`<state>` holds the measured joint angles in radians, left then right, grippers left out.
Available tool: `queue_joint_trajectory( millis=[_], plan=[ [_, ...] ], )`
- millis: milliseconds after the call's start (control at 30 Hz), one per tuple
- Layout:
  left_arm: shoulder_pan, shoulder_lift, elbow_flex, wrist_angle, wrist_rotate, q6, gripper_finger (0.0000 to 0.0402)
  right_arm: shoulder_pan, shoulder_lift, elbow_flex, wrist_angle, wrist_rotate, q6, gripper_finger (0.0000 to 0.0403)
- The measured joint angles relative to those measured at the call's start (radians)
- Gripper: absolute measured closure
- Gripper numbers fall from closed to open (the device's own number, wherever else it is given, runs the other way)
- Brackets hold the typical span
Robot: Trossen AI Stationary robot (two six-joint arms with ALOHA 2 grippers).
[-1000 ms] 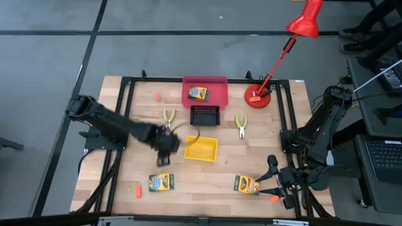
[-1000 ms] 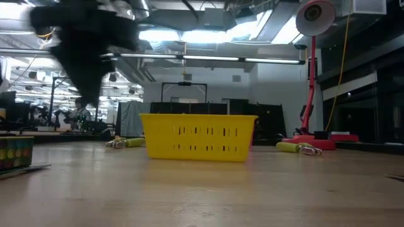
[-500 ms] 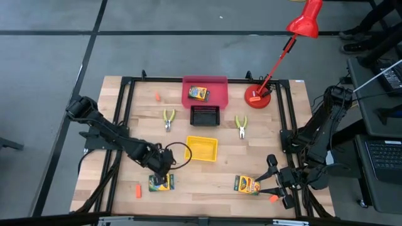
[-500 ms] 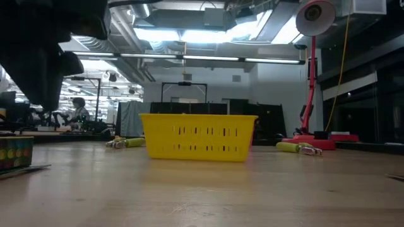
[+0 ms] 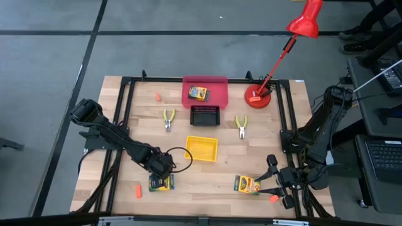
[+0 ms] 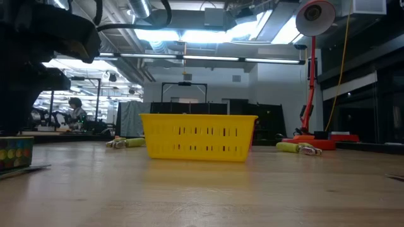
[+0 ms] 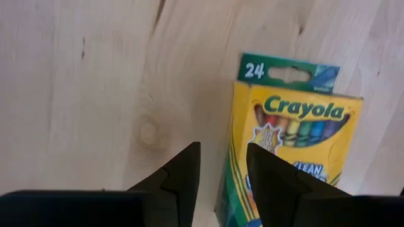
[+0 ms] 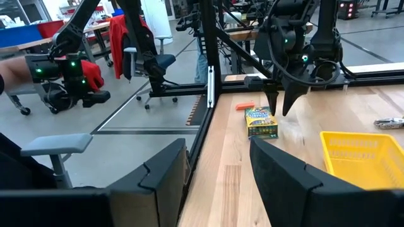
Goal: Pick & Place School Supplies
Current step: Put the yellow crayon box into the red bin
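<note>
A yellow-and-green crayon box (image 5: pixel 161 182) lies flat near the table's front left. My left gripper (image 7: pixel 222 165) hovers open just above it, pointing down. One finger is over the box's face (image 7: pixel 297 135), the other over bare wood; the right wrist view shows the tips (image 8: pixel 281 107) clear of it. A second crayon box (image 5: pixel 247 184) lies at the front right, just ahead of my open right gripper (image 5: pixel 267 183). A third box (image 5: pixel 198 93) sits in the red tray (image 5: pixel 217 81). Two yellow-handled pliers (image 5: pixel 169 118) (image 5: pixel 241 125) lie on the wood.
A yellow tray (image 5: pixel 201 149) stands mid-table with a black tray (image 5: pixel 205 115) behind it. A red desk lamp's base (image 5: pixel 259 97) is at the far right. Small orange pieces lie at the far left (image 5: pixel 157 96), front left (image 5: pixel 136 190) and front right (image 5: pixel 274 198).
My left gripper has swung from beside the yellow tray toward the table's near edge and come down over the front-left crayon box, slowing in the last half second. The box has stayed where it was.
</note>
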<state>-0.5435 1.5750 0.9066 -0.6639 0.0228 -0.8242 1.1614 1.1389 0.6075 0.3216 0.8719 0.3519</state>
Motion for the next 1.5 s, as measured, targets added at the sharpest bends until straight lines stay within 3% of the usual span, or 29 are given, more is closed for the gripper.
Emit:
queue_joint_trajectory(
  millis=[567,900,1500],
  plan=[
    [-0.011,0.051,0.001,0.021,-0.003,0.034,0.0281,0.0,0.0,0.0,0.0,0.0,0.003,0.0222],
    [-0.011,0.056,0.002,0.018,-0.004,0.068,0.0393,0.0,0.0,0.0,0.0,0.0,0.003,0.0222],
    [-0.011,0.038,0.008,0.085,-0.014,0.12,0.04,0.0,0.0,0.0,0.0,0.003,-0.001,0.0222]
  ],
)
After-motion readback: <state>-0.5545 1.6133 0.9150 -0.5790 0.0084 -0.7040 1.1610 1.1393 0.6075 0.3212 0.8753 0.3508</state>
